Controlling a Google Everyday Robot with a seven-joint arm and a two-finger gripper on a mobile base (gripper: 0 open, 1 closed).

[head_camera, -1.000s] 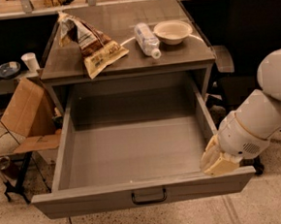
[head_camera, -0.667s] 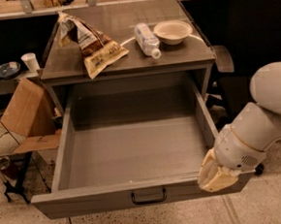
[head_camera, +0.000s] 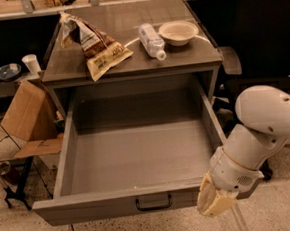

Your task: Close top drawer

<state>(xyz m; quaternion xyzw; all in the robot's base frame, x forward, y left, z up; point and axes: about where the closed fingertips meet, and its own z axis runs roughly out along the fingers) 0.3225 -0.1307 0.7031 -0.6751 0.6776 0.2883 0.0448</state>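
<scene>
Change: Over the last second my end effector (head_camera: pixel 214 202) had come down and outward, from beside the right wall of the top drawer (head_camera: pixel 138 153) to the right end of its front panel. The drawer itself had not shifted.
Meaning for the task: I judged the closing push had not yet begun. I was only getting in front of the panel, where a push toward the cabinet could act.
Drawer: It stood pulled far out from under the worktop (head_camera: pixel 193 57), empty, with its front low in the view and its dark handle (head_camera: pixel 154 203) centred.
End effector state: it was pressed together, and it held nothing that I could see.
Relation: The end effector lay at the drawer's front right corner, well to the right of the handle. I could not tell whether it touched the panel.
Next move: I judged a straight push inward was needed. So far off centre, it might skew the drawer.
On the worktop: A snack bag (head_camera: pixel 95 43), a bottle (head_camera: pixel 151 40) on its side and a bowl (head_camera: pixel 178 32) sat clear of my path.
</scene>
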